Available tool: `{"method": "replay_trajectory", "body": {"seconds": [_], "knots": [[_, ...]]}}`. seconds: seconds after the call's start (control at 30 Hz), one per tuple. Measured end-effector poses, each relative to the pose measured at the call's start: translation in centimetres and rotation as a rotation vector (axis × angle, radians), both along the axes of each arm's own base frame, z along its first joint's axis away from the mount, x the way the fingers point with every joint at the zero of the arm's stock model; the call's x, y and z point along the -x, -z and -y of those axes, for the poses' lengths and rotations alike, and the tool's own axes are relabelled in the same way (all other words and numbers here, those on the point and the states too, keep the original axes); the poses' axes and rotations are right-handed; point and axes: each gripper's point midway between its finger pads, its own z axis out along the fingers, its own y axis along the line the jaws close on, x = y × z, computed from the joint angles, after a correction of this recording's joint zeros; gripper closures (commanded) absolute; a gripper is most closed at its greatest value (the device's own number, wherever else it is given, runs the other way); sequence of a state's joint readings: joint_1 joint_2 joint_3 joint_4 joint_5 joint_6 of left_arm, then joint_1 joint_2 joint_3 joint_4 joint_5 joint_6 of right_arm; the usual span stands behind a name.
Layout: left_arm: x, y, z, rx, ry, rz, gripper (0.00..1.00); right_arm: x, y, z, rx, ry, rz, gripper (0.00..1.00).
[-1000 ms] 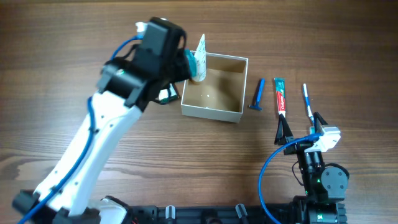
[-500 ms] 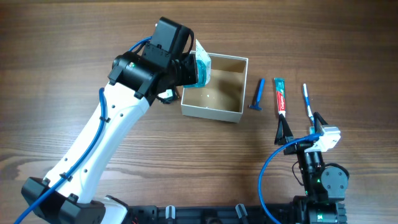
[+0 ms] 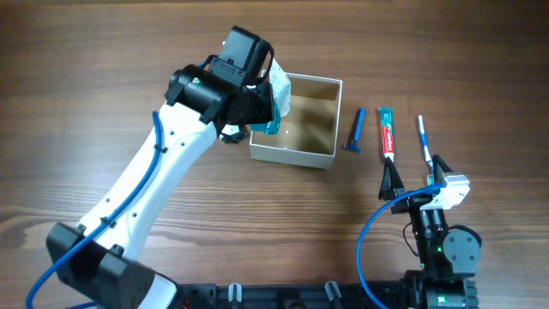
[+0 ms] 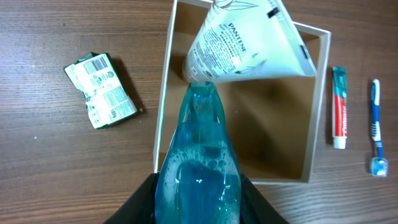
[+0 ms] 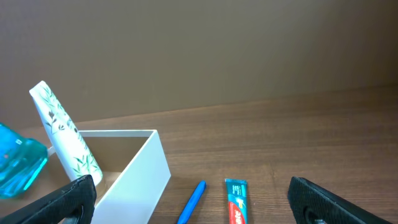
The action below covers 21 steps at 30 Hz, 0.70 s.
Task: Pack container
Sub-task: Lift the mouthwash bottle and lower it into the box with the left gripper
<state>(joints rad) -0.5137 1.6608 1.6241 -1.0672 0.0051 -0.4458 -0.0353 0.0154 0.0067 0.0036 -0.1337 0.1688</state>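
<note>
The small square open-topped box [image 3: 292, 155], white outside and tan cardboard inside, sits mid-way across the wood-grain table [image 3: 103, 51]. It looks light and thin-walled. It is stiff enough to stand, but it would likely slide or skew on the smooth wood if anything pushes a wall sideways. If it needs steadying, a pinch over the top of 1 wall, near a corner where the card is stiffest, seems the safest hold.

The left gripper [image 4: 198, 205] hangs over the box's left wall, its jaws pinching a translucent teal bottle. A soft white tube slants over the interior; whether it touches the rim I cannot tell. The right gripper [image 3: 414, 177] stands spread wide and empty, well apart to the box's right. Between them lie 3 items: a blue razor [image 3: 353, 130], a red-and-white toothpaste tube [image 3: 387, 133] and a toothbrush [image 3: 425, 144]. A crumpled green-and-white packet [image 4: 101, 90] lies left of the box.
</note>
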Motion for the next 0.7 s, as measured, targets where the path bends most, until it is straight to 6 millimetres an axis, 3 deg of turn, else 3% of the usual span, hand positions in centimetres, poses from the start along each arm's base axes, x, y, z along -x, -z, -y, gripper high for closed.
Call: {"method": "replay_trajectory", "body": {"seconds": [0.37, 0.7], "knots": [[-1.6, 4.2, 0.6, -0.051, -0.006, -0.063, 0.78, 0.0, 0.0, 0.0, 0.000, 0.000, 0.000, 0.00], [-3.3, 5.4, 1.3, -0.049, -0.011, -0.037, 0.69, 0.0, 0.0, 0.0, 0.000, 0.000, 0.000, 0.00]]}}
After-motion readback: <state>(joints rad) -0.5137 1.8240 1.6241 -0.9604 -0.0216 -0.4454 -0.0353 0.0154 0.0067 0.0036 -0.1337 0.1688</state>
